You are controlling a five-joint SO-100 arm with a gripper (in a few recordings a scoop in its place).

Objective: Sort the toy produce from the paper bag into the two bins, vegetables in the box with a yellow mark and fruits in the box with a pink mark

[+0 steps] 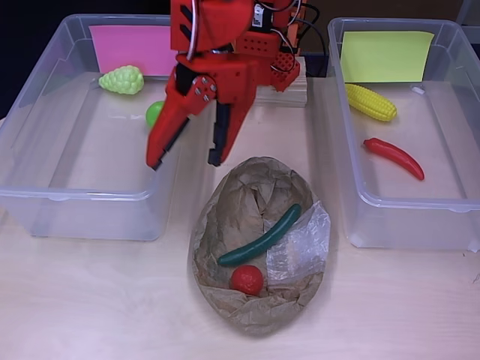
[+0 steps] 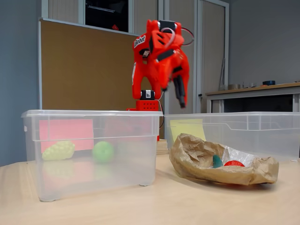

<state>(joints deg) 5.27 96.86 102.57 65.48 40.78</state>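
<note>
Nearest the overhead camera lies the paper bag (image 1: 259,244), open on the table (image 1: 90,300) between my two bins, with a cucumber (image 1: 260,236) and a tomato (image 1: 247,279) inside. My gripper (image 1: 185,160) hangs above the pink-marked bin's (image 1: 45,150) right edge, fingers spread, holding nothing. That bin holds grapes (image 1: 122,79) and a green ball (image 1: 154,114); the yellow-marked bin (image 1: 465,135) holds corn (image 1: 370,102) and a chili (image 1: 394,157).

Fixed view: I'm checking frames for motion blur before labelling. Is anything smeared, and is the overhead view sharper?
In the fixed view the gripper looks softly smeared while the paper bag stays crisp; in the overhead view the gripper has clean edges, with mild glare on the clear plastic in the bag.
</note>
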